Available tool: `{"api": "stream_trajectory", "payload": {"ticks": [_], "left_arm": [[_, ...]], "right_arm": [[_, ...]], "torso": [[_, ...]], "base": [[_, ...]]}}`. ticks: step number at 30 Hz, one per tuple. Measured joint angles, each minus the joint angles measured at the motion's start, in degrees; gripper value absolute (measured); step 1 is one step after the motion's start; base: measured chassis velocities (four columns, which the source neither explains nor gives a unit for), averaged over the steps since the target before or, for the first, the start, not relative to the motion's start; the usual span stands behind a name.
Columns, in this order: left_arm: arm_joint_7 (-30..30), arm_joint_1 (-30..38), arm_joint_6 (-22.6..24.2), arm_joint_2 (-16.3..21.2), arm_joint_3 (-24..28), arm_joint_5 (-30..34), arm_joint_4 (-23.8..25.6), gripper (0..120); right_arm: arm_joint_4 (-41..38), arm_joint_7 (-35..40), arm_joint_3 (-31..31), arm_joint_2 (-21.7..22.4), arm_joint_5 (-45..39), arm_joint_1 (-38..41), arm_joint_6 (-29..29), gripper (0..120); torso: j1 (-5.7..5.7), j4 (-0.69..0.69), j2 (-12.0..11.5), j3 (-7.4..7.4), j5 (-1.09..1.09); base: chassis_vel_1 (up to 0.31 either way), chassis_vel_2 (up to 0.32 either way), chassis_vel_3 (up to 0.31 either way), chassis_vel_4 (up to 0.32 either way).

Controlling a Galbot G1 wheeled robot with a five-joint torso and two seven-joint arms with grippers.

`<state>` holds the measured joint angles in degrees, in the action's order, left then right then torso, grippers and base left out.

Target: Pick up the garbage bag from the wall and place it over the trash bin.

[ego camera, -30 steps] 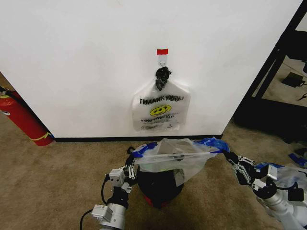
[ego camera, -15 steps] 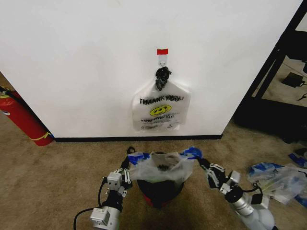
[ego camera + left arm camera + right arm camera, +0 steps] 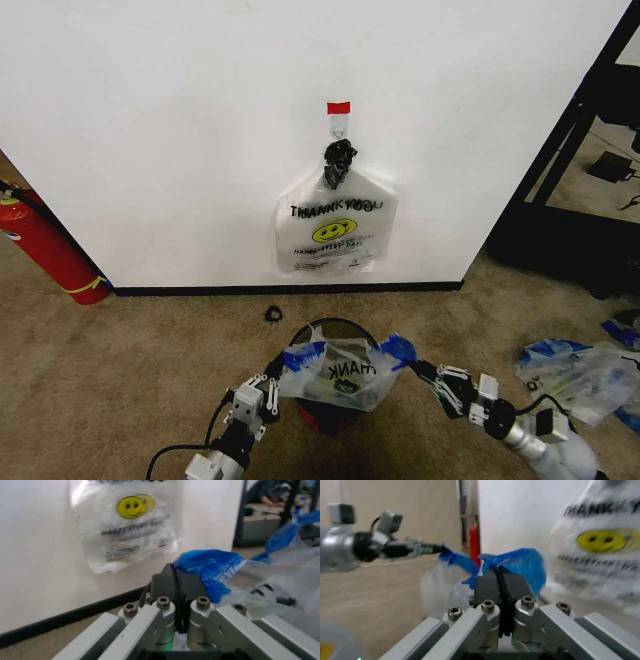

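Both claws — left gripper [image 3: 279,368], right gripper [image 3: 418,368] — pinch the garbage bag [image 3: 338,374] handles astride the trash bin [image 3: 330,412].

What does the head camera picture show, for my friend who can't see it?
Two robot arms hold a garbage bag by its blue handles over a black trash bin, the left end effector on one side and the right end effector on the other. Behind them, a similar smiley bag hangs on a white wall.

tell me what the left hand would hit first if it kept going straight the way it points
Probably the white wall, near the flat smiley-print plastic bag hanging on it. The left hand, shut on a blue handle of the thin translucent garbage bag, faces that way; depth is unclear.
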<state>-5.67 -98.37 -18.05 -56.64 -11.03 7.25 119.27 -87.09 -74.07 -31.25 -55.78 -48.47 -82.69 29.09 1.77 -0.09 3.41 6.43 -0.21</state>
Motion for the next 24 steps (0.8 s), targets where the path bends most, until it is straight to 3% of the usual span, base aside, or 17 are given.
{"api": "stream_trajectory", "payload": {"ticks": [7,17,24], "left_arm": [[0.8,0.0,-1.7,0.6,-0.7,-2.5,-1.7,0],[0.7,2.5,-7.4,-0.7,-2.2,-0.8,1.5,0],[1.1,6.0,-7.9,-1.8,-1.2,1.5,-1.3,0]], "right_arm": [[3.5,-3.7,-0.4,-1.2,-1.3,0.6,0.6,0],[-1.4,-2.6,1.1,-1.8,-15.5,1.5,2.5,0],[-2.1,-2.6,1.2,-2.3,-18.1,2.0,2.9,0]], "torso": [[0.0,0.0,0.0,0.0,0.0],[0.0,0.0,0.0,0.0,0.0],[0.0,0.0,0.0,0.0,0.0]], "base": [[0.0,0.0,0.0,0.0],[0.0,0.0,0.0,0.0],[0.0,0.0,0.0,0.0]]}}
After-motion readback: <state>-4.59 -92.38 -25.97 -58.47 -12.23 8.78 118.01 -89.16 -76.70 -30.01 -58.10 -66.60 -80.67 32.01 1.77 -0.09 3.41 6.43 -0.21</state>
